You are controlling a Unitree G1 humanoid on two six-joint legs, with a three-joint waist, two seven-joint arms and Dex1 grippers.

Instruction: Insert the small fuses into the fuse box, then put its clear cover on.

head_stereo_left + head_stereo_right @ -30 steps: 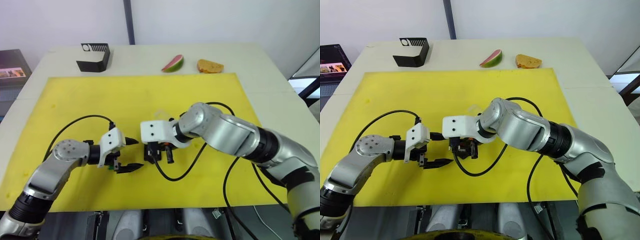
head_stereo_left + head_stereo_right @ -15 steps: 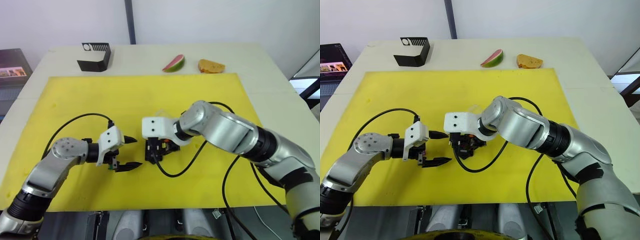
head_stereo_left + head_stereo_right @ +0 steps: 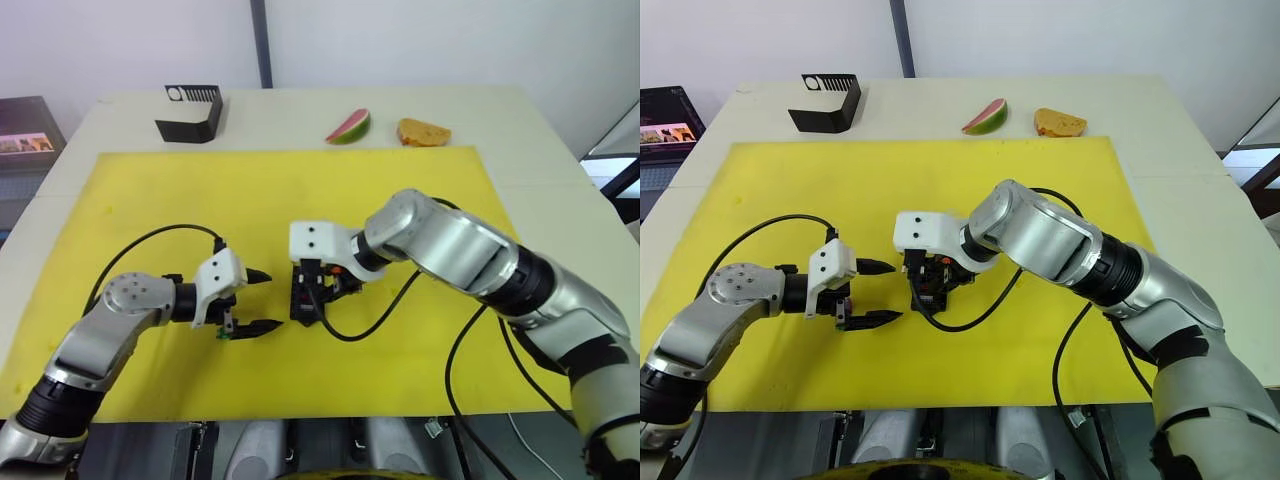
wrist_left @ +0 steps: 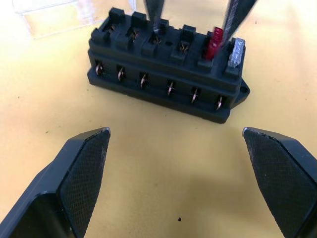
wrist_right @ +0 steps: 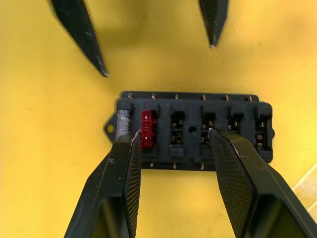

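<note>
The black fuse box (image 5: pixel 190 131) lies on the yellow mat (image 3: pixel 180 200) near the middle. A red fuse (image 5: pixel 147 135) and a grey fuse (image 5: pixel 122 124) stand in the slots at its tab end. My right gripper (image 5: pixel 173 133) is open right above the box, one fingertip beside the red fuse, the other near the box's middle. My left gripper (image 4: pixel 176 130) is open, facing the box's long side (image 4: pixel 168 69) from a short way off, with nothing between its fingers. The clear cover (image 4: pixel 54 15) lies just behind the box.
A black slotted stand (image 3: pixel 188 113), a watermelon slice (image 3: pixel 348 127) and a piece of bread (image 3: pixel 423 132) sit on the white table beyond the mat. Black cables loop from both wrists onto the mat.
My right gripper has shifted a little further from me and to the right, staying over the fuse box. The left gripper has hardly moved.
</note>
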